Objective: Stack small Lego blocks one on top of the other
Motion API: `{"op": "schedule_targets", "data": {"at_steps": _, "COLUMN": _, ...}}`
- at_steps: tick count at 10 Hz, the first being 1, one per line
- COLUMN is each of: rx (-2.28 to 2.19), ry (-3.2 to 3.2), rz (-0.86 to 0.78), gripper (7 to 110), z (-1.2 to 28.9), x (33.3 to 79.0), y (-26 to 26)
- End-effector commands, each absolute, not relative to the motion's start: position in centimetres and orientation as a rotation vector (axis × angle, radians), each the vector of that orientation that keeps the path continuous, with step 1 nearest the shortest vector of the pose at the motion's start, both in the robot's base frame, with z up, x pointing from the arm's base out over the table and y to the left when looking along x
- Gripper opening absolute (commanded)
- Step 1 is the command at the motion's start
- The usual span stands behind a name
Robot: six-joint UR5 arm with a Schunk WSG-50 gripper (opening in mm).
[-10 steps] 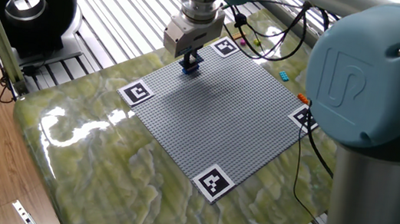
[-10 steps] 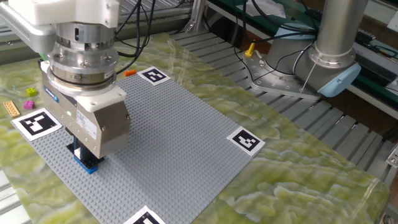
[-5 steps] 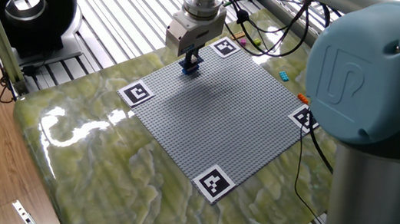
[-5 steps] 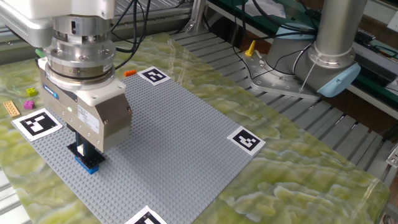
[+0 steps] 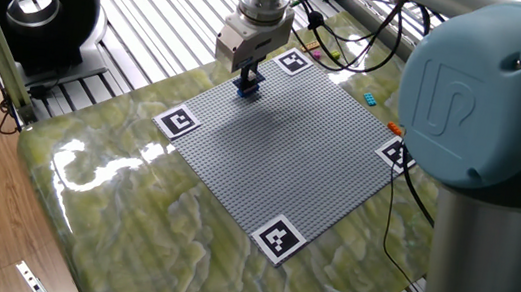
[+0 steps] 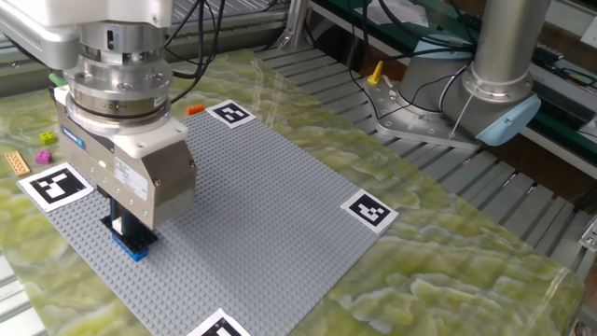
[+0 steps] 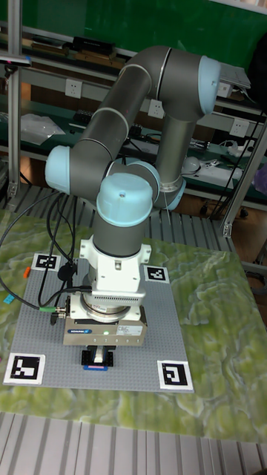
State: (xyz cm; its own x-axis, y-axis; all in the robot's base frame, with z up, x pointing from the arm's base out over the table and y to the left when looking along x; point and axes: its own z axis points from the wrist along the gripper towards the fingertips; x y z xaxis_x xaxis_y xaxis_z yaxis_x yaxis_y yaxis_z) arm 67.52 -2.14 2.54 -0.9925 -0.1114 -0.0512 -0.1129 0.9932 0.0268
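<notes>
Grey tubular arm (image 7: 126, 111), light-blue joint caps, silver boxy tool (image 6: 126, 221), black cables.

Green marbled table (image 6: 448, 252) — grey studded baseplate (image 6: 270, 201) on it.

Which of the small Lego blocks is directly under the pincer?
The small dark blue plastic Lego block on the grey baseplate; the magenta, tan and orange blocks lie off it.

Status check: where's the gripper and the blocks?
Gripper low over blue block on grey baseplate; grip unclear. Orange block, magenta block, tan block loose off-plate. Nothing blocking.
</notes>
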Motion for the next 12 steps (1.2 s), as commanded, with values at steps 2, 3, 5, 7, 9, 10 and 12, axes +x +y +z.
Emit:
{"op": "schedule_targets", "data": {"at_steps": 2, "rx": -0.133, "ry": 3.081, "rz": 0.054, "gripper": 7, "z": 2.31, "x": 67.5, "y": -2.07}}
{"op": "schedule_targets", "data": {"at_steps": 3, "rx": -0.127, "ry": 3.063, "rz": 0.053, "gripper": 7, "z": 2.35, "x": 67.94, "y": -2.09}}
{"op": "schedule_targets", "data": {"at_steps": 5, "rx": -0.129, "ry": 3.054, "rz": 0.045, "gripper": 7, "z": 2.45, "x": 68.05, "y": -2.23}}
{"op": "schedule_targets", "data": {"at_steps": 7, "rx": -0.124, "ry": 3.059, "rz": 0.05, "gripper": 7, "z": 2.39, "x": 67.73, "y": -2.1}}
{"op": "schedule_targets", "data": {"at_steps": 9, "rx": -0.124, "ry": 3.06, "rz": 0.053, "gripper": 7, "z": 2.32, "x": 67.65, "y": -2.1}}
{"op": "schedule_targets", "data": {"at_steps": 10, "rx": -0.127, "ry": 3.063, "rz": 0.051, "gripper": 7, "z": 2.28, "x": 67.54, "y": -2.13}}
{"op": "schedule_targets", "data": {"at_steps": 12, "rx": -0.127, "ry": 3.068, "rz": 0.053, "gripper": 7, "z": 2.21, "x": 67.35, "y": -2.06}}
